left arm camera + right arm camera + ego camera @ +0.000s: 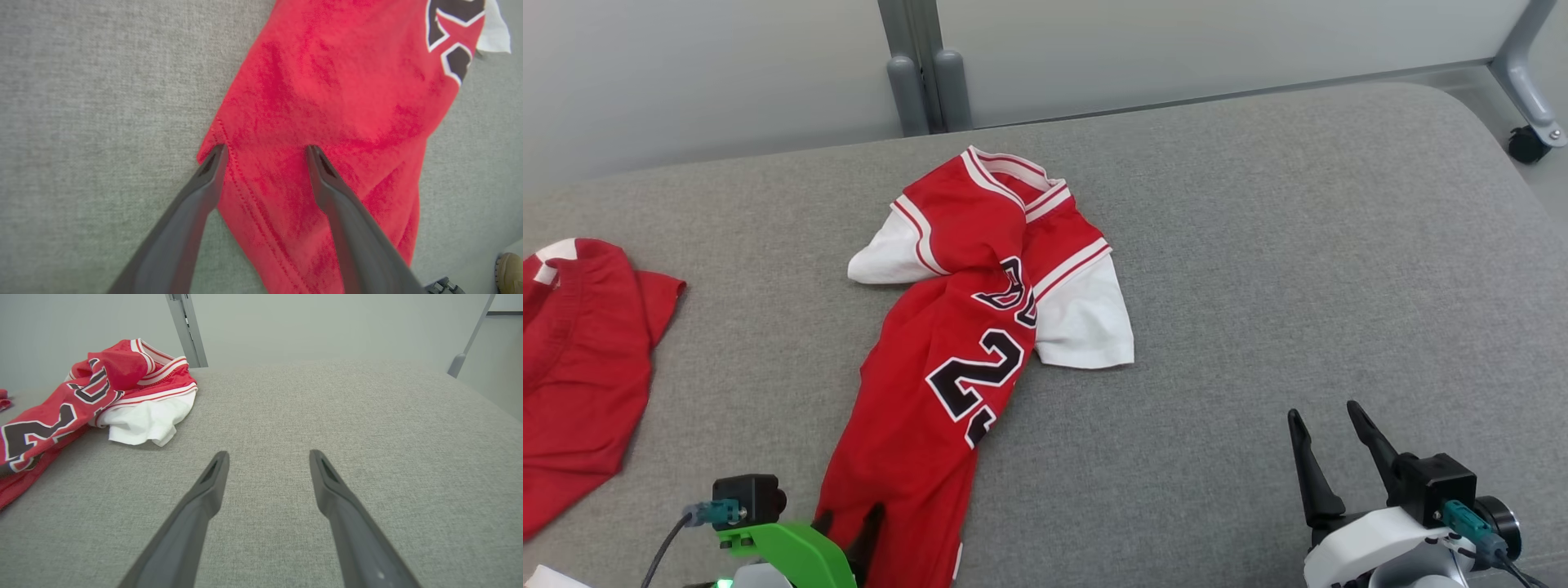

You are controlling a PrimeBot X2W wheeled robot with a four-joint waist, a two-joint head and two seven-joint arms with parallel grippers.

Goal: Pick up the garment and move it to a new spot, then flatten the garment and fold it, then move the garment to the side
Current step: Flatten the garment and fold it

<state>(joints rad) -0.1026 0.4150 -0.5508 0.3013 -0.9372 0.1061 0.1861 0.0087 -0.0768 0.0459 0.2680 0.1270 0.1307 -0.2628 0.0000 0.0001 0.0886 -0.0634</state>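
Far to the left of the red jersey [947, 343], well apart from it, a second red garment [580, 359] lies crumpled at the edge of the grey fabric worktop [1298, 245].

Nearer, at the jersey's bottom hem, is the left end effector [849, 523], carried on a green bracket [792, 547]. In the left wrist view, the left end effector [266, 149] stands wide, its two dark fingers [196, 196] spread apart over the stitched hem. One tip sits at the cloth's edge and the other is over the red fabric, with nothing pinched between them.

The jersey [327, 81] lies about mid-worktop, bunched and twisted lengthwise. Its striped collar is at the far end and its hem is toward the robot, with black numerals outlined in white on its front. A white sleeve pokes out on each side.

Right of the jersey and well apart from it, the right end effector [1323, 411] hovers over bare grey fabric. In its own wrist view, the right end effector [267, 453] is spread wide and holds nothing, with the jersey [61, 408] off to the left of it.

Beyond the jersey's collar stands a grey post [927, 82]. Far to its right, past the worktop's rounded corner, is a black caster wheel [1525, 145].
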